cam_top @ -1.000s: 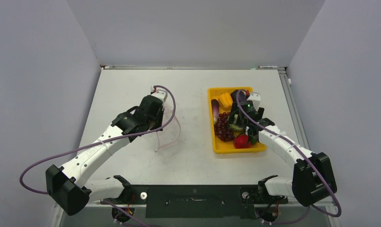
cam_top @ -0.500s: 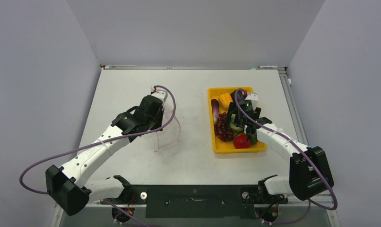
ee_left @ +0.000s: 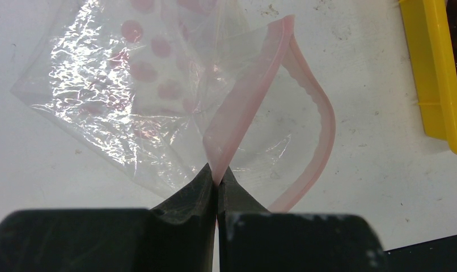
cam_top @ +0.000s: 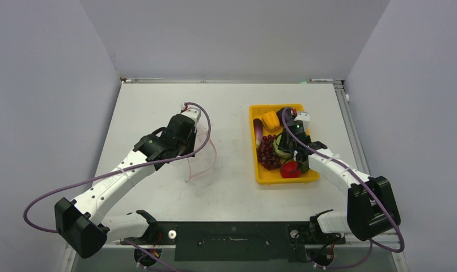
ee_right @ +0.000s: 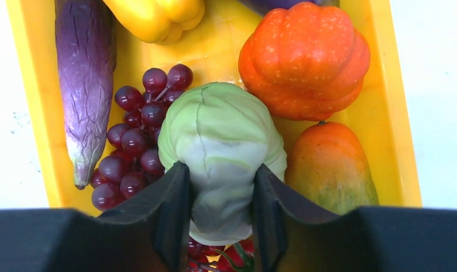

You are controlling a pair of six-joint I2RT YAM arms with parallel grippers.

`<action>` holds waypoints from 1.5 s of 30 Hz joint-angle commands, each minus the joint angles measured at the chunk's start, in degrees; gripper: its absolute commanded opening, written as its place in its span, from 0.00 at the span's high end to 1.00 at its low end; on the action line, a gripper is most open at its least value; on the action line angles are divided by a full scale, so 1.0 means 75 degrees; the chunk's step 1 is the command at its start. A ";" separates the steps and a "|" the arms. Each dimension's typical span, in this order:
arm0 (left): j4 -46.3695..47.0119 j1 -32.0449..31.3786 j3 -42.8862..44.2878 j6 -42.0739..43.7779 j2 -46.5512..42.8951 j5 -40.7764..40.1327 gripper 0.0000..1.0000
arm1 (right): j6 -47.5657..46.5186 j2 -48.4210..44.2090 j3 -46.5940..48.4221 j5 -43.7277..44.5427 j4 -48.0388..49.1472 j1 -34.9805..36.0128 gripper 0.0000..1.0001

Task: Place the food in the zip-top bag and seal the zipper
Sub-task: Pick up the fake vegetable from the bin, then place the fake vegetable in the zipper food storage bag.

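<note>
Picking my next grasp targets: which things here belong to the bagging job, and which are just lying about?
Job: zip-top bag, zipper in left claw; cabbage in right claw; grapes, eggplant, yellow pepper, pumpkin, orange-green fruit, red piece.
Lying about: yellow tray, only a container.

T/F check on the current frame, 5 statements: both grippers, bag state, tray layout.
1. The left gripper pinches the pink zipper. True.
2. The right gripper closes around the eggplant. False: its fingers clamp the green cabbage.
3. The zip-top bag already holds a vegetable. False: it looks empty.
4. In the yellow tray, the grape bunch lies between eggplant and green cabbage. True.
5. The zipper is sealed. False: the mouth gapes open in a loop.
</note>
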 commanded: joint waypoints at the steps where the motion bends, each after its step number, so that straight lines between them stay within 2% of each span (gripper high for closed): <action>1: 0.0345 0.0054 0.0018 0.0016 -0.0201 0.0011 1.00 | -0.0019 -0.0417 -0.0054 -0.0114 0.0043 -0.0016 0.79; 6: 0.0338 0.0049 0.0015 0.0015 -0.0206 0.0019 1.00 | -0.0100 -0.0779 0.0142 -0.0061 -0.0193 -0.0016 0.85; 15: 0.0359 0.0047 0.0011 0.0004 -0.0216 0.0076 1.00 | -0.0306 -0.1497 0.0781 -0.0335 -0.0680 0.0007 0.86; 26: 0.0367 0.0054 0.0005 0.0004 -0.0193 0.0137 1.00 | -0.0473 -0.1865 0.1403 -0.2739 -0.0670 0.0203 0.85; 36: 0.0369 0.0046 0.0011 -0.0008 -0.0201 0.0160 1.00 | -0.0294 -0.2010 0.1788 -0.3917 -0.0302 0.1333 0.85; 41: 0.0391 0.0052 0.0014 -0.0008 -0.0225 0.0194 1.00 | 0.0266 -0.1933 0.1667 -0.4720 0.0537 0.1695 0.85; 45: 0.0391 0.0046 0.0015 -0.0008 -0.0226 0.0246 1.00 | 0.0488 -0.1741 0.1685 -0.4781 0.0913 0.2160 0.85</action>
